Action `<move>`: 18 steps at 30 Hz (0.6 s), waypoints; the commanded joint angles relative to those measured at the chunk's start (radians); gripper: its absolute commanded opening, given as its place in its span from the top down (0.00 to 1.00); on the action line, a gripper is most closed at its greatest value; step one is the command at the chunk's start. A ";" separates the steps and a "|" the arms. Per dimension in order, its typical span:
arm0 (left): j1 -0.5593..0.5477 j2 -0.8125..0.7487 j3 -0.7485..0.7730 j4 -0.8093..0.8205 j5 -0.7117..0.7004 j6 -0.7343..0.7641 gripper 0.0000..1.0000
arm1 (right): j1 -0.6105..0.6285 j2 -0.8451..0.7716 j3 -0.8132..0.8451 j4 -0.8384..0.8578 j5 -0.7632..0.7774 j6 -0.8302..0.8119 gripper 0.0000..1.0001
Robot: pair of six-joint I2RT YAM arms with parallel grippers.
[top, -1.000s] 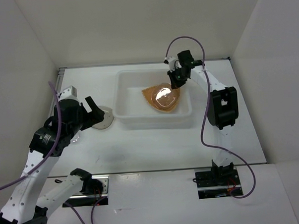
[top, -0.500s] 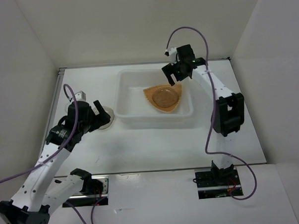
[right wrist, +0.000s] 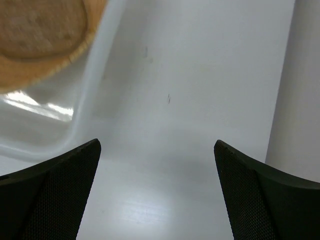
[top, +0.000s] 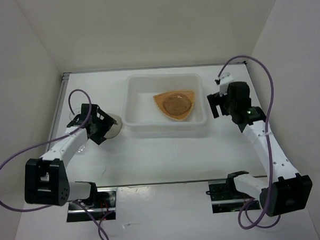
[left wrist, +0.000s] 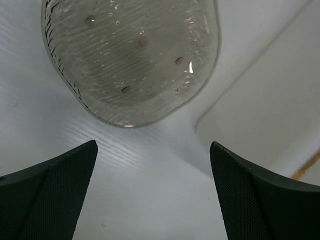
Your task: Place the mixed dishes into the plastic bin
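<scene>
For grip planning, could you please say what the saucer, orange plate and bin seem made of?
Saucer: translucent greyish, finely ribbed, glossy, with bubble-like specks; glass or plastic, unclear. Orange plate: opaque, ribbed edge; likely plastic. Bin: milky translucent, smooth sheen; plastic.

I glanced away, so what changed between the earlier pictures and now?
The right hand let go of the clear brown dish, now lying on the orange plate in the bin, and drew back to its right. The left hand came down toward the saucer, open. The bin stayed put.

Overhead and close wrist views share the bin (top: 150, 128).
</scene>
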 commanded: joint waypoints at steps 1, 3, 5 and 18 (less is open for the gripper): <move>0.008 0.078 0.021 0.059 0.041 -0.095 0.01 | -0.016 -0.090 -0.121 0.021 0.107 0.013 0.02; 0.017 0.079 0.021 0.059 0.032 -0.144 0.01 | -0.027 -0.128 -0.171 0.030 0.129 0.013 0.02; 0.030 0.088 -0.029 0.082 0.032 -0.182 0.01 | -0.042 -0.166 -0.202 0.030 0.139 0.013 0.02; 0.039 0.148 -0.065 0.091 -0.011 -0.240 0.01 | -0.042 -0.232 -0.265 0.073 0.170 0.013 0.02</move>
